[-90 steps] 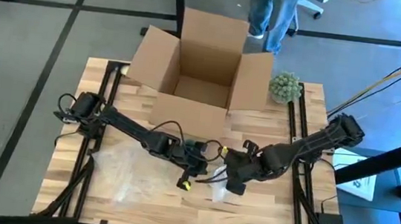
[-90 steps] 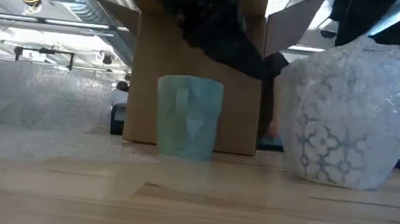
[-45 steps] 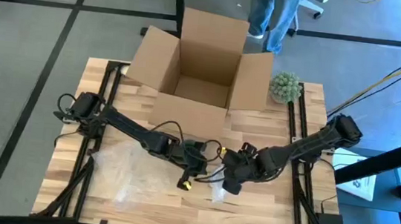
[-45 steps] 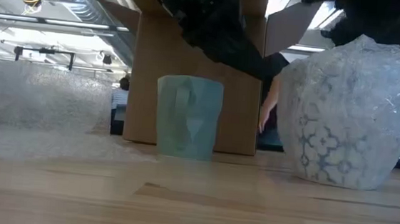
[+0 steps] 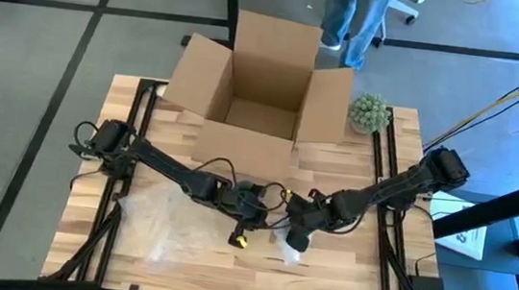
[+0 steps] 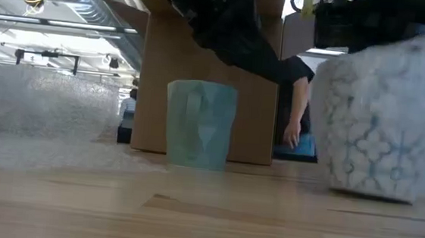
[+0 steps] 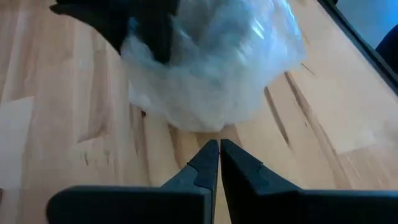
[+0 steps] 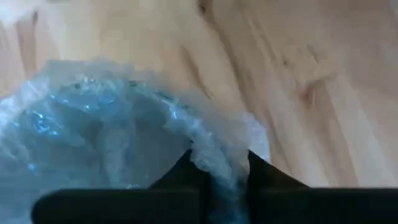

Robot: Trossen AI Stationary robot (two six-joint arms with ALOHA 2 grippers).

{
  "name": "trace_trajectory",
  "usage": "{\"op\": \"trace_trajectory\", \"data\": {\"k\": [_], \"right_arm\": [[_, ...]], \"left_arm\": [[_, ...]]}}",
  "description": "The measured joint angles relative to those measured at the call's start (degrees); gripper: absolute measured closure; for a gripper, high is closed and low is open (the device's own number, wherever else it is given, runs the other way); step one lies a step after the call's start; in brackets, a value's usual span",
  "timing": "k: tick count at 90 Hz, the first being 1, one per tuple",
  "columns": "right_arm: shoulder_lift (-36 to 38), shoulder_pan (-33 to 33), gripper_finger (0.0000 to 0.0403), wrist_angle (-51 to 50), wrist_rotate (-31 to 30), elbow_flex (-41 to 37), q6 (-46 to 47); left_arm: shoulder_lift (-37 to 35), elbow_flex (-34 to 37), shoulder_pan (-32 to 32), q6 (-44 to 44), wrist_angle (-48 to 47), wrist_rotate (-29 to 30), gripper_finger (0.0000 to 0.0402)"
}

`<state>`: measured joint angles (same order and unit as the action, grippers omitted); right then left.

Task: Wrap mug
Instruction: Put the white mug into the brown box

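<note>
Between the right gripper's [image 8: 217, 168] two dark fingers sits a fold of the bubble wrap [image 8: 124, 124] covering the patterned mug [image 6: 383, 125], pinched tight. That wrapped mug looks tilted on the wooden table [image 5: 342, 279]. Just ahead of the left gripper's [image 7: 219, 155] fingertips, which are pressed together on nothing, lies the same bundle. Beside it stands a plain teal cup [image 6: 200, 124], before the cardboard box [image 5: 265, 93].

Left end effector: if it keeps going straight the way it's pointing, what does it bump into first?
Most likely the bubble-wrapped mug, which sits right ahead of the shut left end effector. The right end effector already pinches its wrap. The gap between them is hard to judge.
</note>
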<state>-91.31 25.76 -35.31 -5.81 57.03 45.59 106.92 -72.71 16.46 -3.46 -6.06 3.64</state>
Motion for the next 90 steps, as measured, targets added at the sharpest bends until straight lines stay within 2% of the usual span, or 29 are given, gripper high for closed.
{"op": "trace_trajectory", "data": {"k": [8,25,36,48,70,76,90], "right_arm": [[0.9,1.8,0.0376,-2.1,2.5,2.4,-2.9],[5.0,5.4,0.0392,-5.2,1.2,11.2,-10.3],[6.7,6.6,0.0389,-5.4,-3.0,18.1,-16.8],[7.7,6.4,0.0394,-6.9,-10.7,26.2,-27.3],[7.6,-0.8,0.0394,-6.1,-30.9,38.7,-43.6],[7.6,-4.5,0.0394,-4.6,-31.0,40.4,-47.5],[7.5,-13.0,0.0394,0.6,-30.9,42.7,-50.5]], "left_arm": [[-1.5,0.0,0.8,-0.1,-1.5,0.2,0.0402],[-6.5,0.0,2.4,-0.5,-6.7,6.1,0.0402],[-10.6,0.0,3.1,-1.0,-9.2,8.7,0.0402],[-16.3,0.0,3.5,-0.4,-13.9,10.1,0.0402],[-26.6,0.0,3.4,2.4,-23.8,11.6,0.0402],[-28.9,0.0,3.4,3.2,-24.6,11.7,0.0402],[-32.9,0.0,4.2,4.8,-26.4,11.8,0.0402]]}}
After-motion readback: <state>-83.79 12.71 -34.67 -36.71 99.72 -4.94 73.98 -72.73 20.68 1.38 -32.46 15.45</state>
